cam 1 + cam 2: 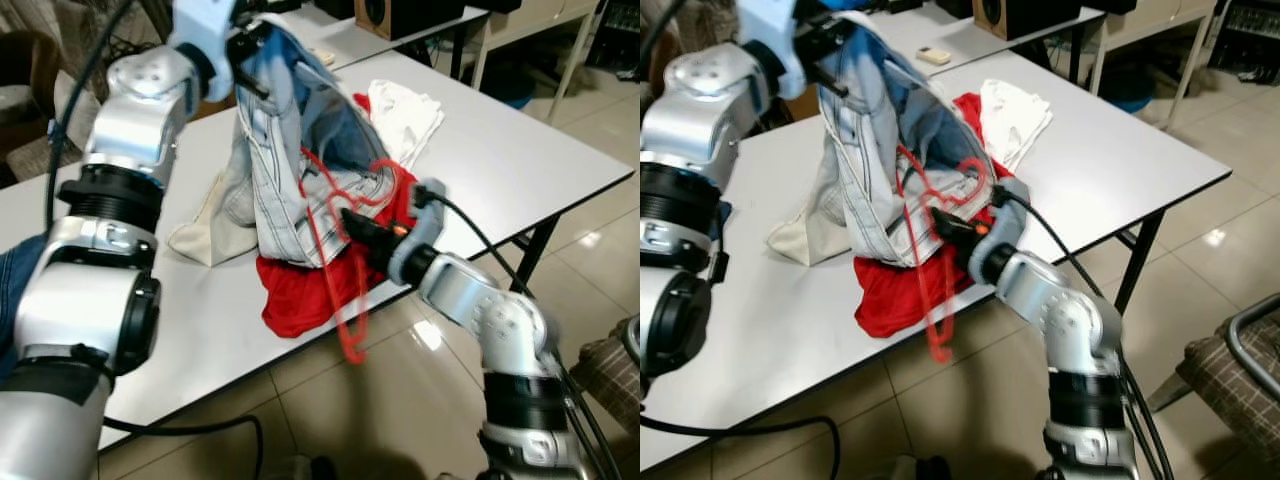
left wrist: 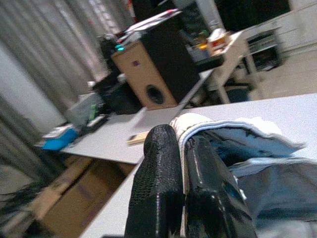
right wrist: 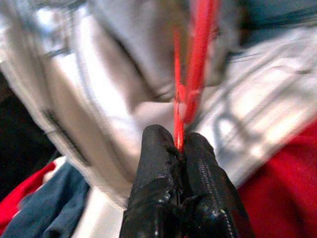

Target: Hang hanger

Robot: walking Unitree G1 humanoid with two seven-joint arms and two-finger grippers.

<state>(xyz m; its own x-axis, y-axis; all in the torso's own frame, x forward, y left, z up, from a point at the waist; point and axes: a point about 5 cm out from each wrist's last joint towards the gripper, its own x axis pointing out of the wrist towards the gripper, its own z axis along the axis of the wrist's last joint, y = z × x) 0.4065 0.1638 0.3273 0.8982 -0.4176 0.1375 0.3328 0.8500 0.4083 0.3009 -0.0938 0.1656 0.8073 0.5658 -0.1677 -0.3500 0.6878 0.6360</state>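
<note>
Red hanger (image 1: 335,250) pinched by right gripper (image 3: 179,146), left gripper (image 2: 182,148) clamping jeans (image 1: 290,120)

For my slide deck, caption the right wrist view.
Right claw shut on a red hanger against a pale denim garment.

A lived-in room of a home, used as a makeshift workspace: white folding tables (image 1: 520,160) on a glossy tiled floor (image 1: 600,110), grey curtains (image 2: 54,54), a wooden speaker (image 2: 153,69) (cardboard boxes (image 2: 64,198) below), clothes (image 1: 300,200) heaped on the tabletop.
</note>
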